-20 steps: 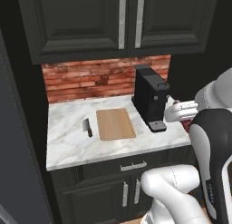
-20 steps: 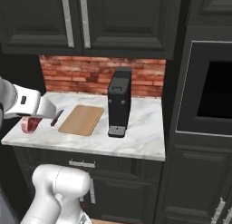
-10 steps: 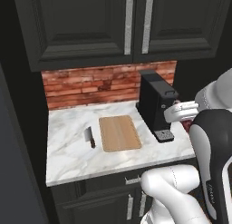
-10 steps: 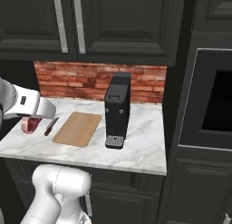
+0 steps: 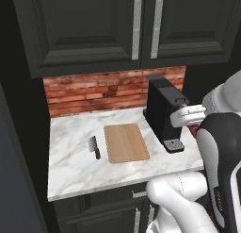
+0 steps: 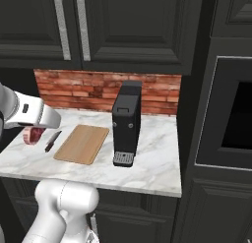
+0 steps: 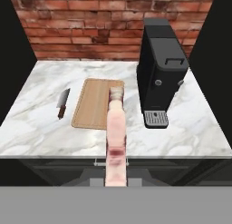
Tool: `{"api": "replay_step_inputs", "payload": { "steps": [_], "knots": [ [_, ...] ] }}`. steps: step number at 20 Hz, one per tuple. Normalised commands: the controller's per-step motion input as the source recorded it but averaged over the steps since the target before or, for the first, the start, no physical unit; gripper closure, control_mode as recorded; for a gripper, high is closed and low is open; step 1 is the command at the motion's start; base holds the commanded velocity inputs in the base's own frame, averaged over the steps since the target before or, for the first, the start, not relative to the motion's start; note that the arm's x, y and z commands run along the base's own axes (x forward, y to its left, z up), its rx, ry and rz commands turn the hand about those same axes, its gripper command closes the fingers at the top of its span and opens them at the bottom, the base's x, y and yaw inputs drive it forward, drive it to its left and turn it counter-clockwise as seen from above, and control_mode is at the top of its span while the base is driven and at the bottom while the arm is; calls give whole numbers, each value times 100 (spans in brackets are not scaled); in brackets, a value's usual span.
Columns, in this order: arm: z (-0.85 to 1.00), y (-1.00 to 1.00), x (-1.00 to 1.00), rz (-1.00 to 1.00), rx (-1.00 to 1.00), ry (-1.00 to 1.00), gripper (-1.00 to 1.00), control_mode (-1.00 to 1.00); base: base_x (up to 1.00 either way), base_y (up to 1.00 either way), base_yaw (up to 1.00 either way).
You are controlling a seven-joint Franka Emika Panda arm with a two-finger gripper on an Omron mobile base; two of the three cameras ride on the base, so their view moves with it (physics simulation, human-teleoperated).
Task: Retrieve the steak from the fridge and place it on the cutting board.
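The steak (image 7: 115, 137) runs edge-on up the middle of the hand view, pink with a dark red patch, held out in front of the counter. Its far end overlaps the right side of the cutting board (image 7: 96, 104) in that view. From the left base view, the steak (image 5: 192, 129) hangs below my gripper (image 5: 190, 125), right of the coffee machine. From the right base view, the steak (image 6: 34, 135) hangs under my gripper (image 6: 34, 131), left of the cutting board (image 6: 82, 143). The gripper is shut on the steak. The tan cutting board (image 5: 125, 142) lies bare. The fridge is at the left edge of the left base view.
A cleaver (image 5: 94, 147) lies just left of the board on the marble counter (image 5: 70, 170). A tall black coffee machine (image 5: 162, 112) stands right of the board. Brick wall and dark cabinets (image 5: 117, 24) rise behind. An oven front (image 6: 231, 114) is at the right.
The whole picture has shifted and grown: the base has driven closer to the counter. The gripper still holds the steak in the same pose.
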Motion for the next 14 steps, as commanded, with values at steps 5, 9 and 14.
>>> {"api": "replay_step_inputs", "payload": {
  "steps": [5, 9, 14],
  "knots": [
    [0, 0, 0, 0, 0, 0, 100, 100, 0, 0, 0],
    [-8, 0, 0, 0, 0, 0, 100, -100, 0, 0, 0],
    [-42, 5, 0, 0, 7, -4, 100, -100, 0, 0, 0]
  ]
}}
